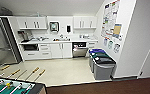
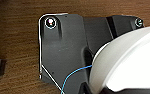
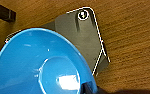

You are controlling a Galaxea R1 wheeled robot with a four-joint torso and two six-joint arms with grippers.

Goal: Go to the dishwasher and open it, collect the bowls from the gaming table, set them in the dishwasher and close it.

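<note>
Dishwasher (image 1: 79,49) open across bare floor (image 1: 63,70); gaming table (image 1: 13,87) edge near; tool states unclear

Dishwasher (image 1: 79,49) door ajar under counter; white bowl (image 2: 131,62), blue bowl (image 3: 41,65) over wood floor; gaming table (image 1: 13,86) near.

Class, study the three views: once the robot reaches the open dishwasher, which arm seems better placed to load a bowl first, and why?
Neither clearly. The left wrist view shows a white bowl, the right wrist view a blue bowl, each close to its camera. The dishwasher stands open across the floor, roughly straight ahead, slightly right. That hints at right, tentatively.
</note>
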